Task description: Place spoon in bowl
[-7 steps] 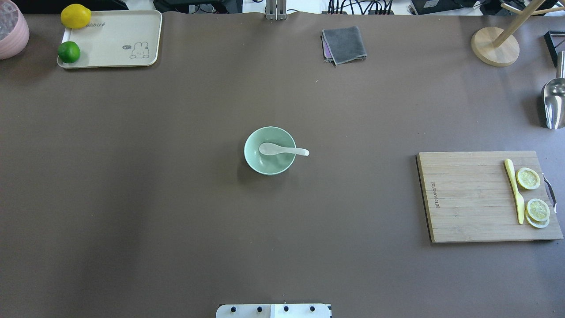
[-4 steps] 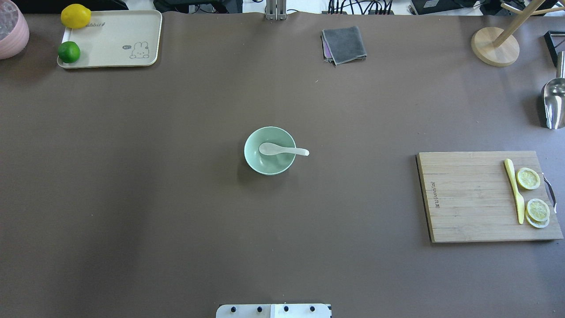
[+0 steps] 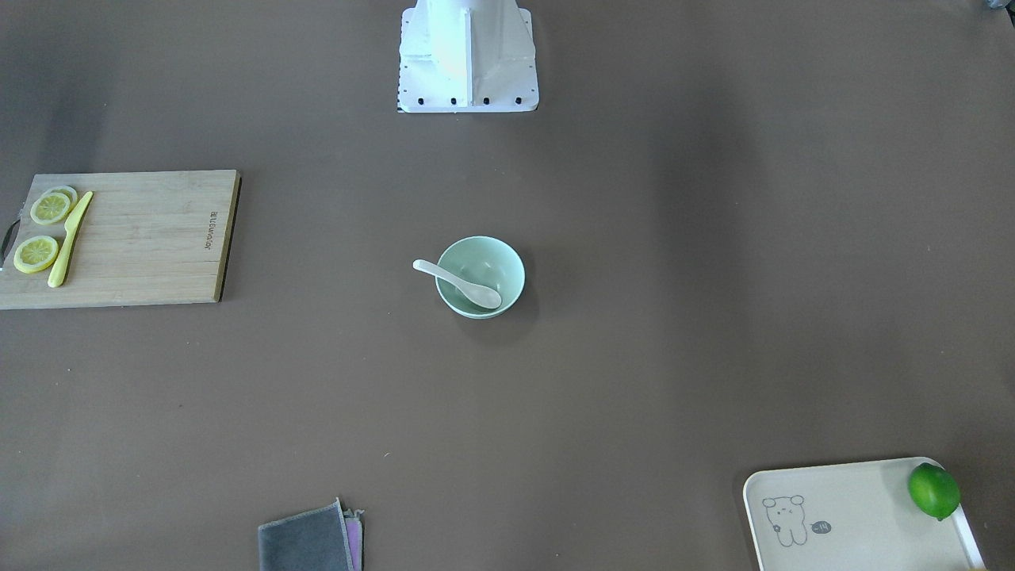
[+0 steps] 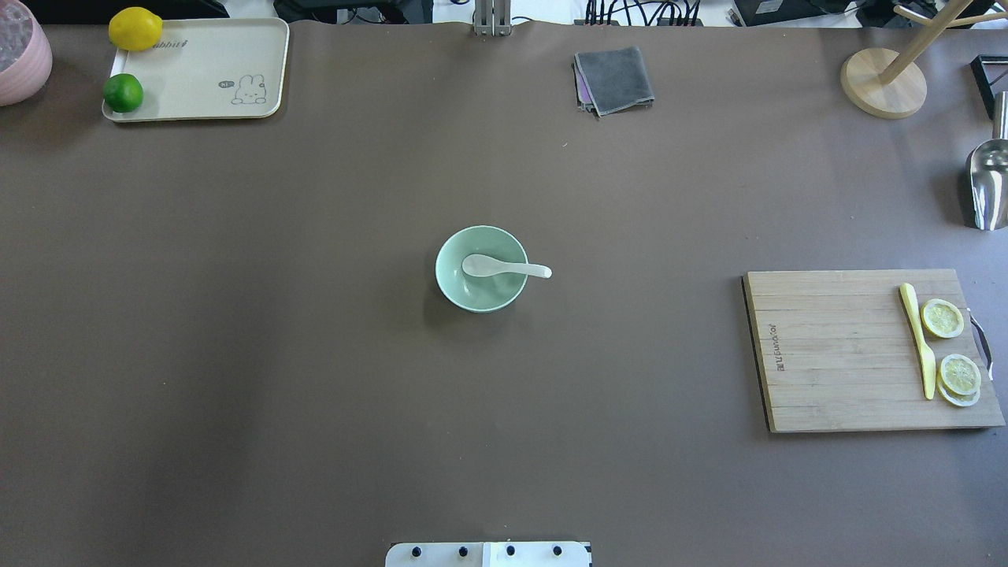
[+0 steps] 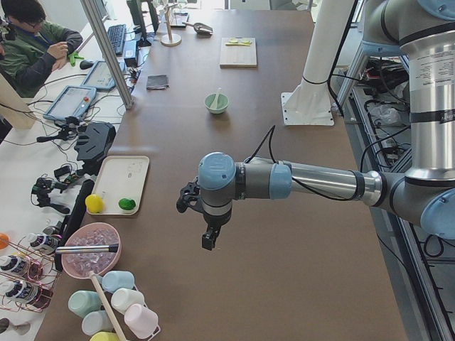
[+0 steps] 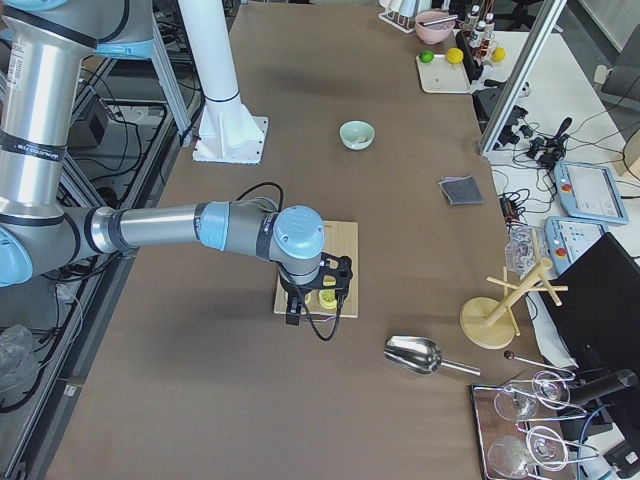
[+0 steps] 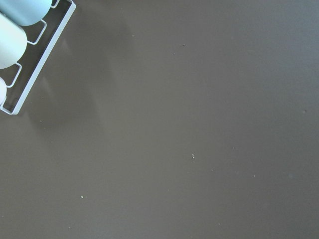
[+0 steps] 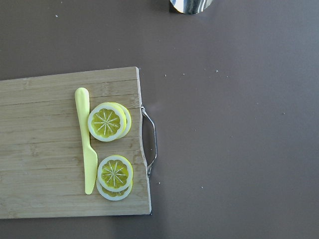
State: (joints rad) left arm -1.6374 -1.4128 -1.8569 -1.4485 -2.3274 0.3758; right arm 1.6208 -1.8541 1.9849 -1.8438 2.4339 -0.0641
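The pale green bowl stands at the table's middle, also in the front-facing view. The white spoon lies with its scoop inside the bowl and its handle resting over the right rim; it also shows in the front-facing view. Both arms are pulled away from the bowl. The left gripper hangs over bare table near the left end, seen only in the exterior left view. The right gripper hangs just right of the cutting board, seen only in the exterior right view. I cannot tell whether either is open or shut.
A wooden cutting board with a yellow knife and lemon slices lies at the right. A cream tray with a lime and a lemon sits far left. A grey cloth, a metal scoop and a wooden stand line the back.
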